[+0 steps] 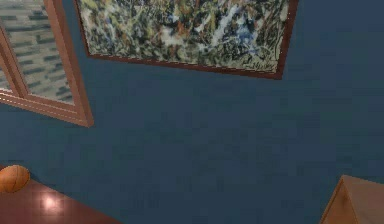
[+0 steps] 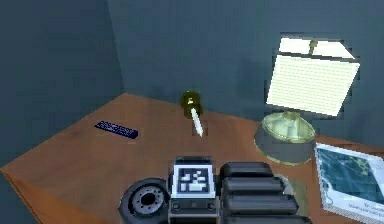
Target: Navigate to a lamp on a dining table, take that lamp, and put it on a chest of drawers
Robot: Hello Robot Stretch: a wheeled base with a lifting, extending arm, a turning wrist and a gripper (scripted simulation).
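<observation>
In the arm side view the tool [image 2: 148,200] sits at the bottom edge as a dark round body, just at 9 o'clock from the white marker square [image 2: 197,182] at the end of the arm [image 2: 250,195]; its fingers cannot be made out against the desk [image 2: 70,150], so I cannot tell how they stand or whether they hold anything.

At 12 o'clock from the tool, farther out on the brown desk, lies a small dark-yellow knob with a white stick [image 2: 192,108]; at 11 o'clock lies a dark flat remote [image 2: 117,129], near the desk's edge; at 2 o'clock stands the lamp [image 2: 298,105], upright on the desk, with a pale square shade above a round greenish-brass base; just at 4 o'clock from the lamp's base lies a printed paper [image 2: 350,175], flat on the desk; blue walls [image 2: 60,50] meet in a corner behind.

In the forward view a speckled painting [image 1: 185,30] hangs at 12 o'clock on a blue wall; a wooden frame [image 1: 72,75] hangs at 10 o'clock; an orange round thing [image 1: 14,178] rests on a reddish top [image 1: 60,212] at 8 o'clock; a pale wooden piece [image 1: 355,205] shows at 4 o'clock.
</observation>
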